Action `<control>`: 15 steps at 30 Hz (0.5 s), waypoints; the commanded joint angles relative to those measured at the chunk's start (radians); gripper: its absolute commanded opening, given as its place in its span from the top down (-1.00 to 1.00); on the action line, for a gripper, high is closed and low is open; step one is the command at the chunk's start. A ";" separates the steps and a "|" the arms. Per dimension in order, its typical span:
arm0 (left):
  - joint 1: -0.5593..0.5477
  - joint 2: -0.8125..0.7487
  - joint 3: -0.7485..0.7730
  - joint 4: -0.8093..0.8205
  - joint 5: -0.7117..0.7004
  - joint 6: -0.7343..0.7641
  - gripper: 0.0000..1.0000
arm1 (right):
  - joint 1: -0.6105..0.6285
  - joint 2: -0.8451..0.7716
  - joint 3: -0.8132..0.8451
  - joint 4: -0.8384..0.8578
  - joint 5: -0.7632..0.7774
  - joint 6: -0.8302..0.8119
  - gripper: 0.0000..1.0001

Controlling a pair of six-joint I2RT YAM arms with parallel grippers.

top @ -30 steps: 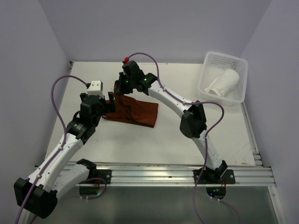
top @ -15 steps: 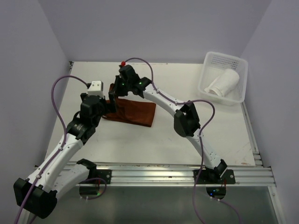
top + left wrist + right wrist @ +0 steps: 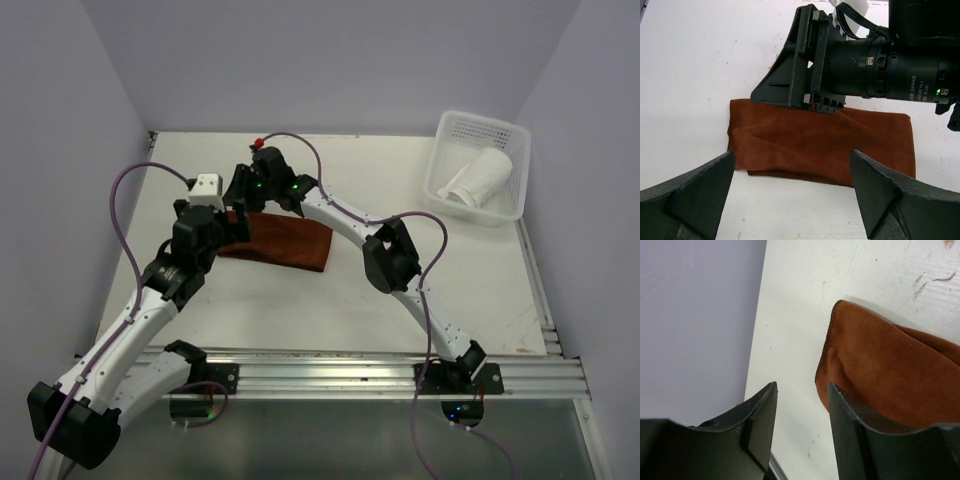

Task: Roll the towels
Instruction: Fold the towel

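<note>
Rust-brown towel (image 3: 825, 150) lies folded on the tabletop (image 3: 700, 60) — probably soft, light, floppy (no stiffness); best pinched at a short edge. Left pincer (image 3: 792, 156) gapes wide; right pincer (image 3: 802, 386) parted, empty.

A towel (image 3: 290, 243) lies on the table (image 3: 300, 305), left of the middle. The left gripper (image 3: 236, 224) is at its left end, and the right gripper (image 3: 240, 192) is just behind this end. A basket (image 3: 512, 132) stands at the far right corner, with the other towel (image 3: 480, 175) in it.
</note>
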 commanded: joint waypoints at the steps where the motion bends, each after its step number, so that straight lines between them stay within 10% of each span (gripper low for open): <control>1: -0.008 -0.015 0.025 0.013 -0.015 -0.006 -0.99 | 0.007 -0.008 0.033 0.081 -0.035 0.019 -0.01; 15: -0.011 -0.018 0.025 0.011 -0.004 0.003 -0.99 | -0.108 -0.520 -0.571 0.024 0.116 -0.091 0.06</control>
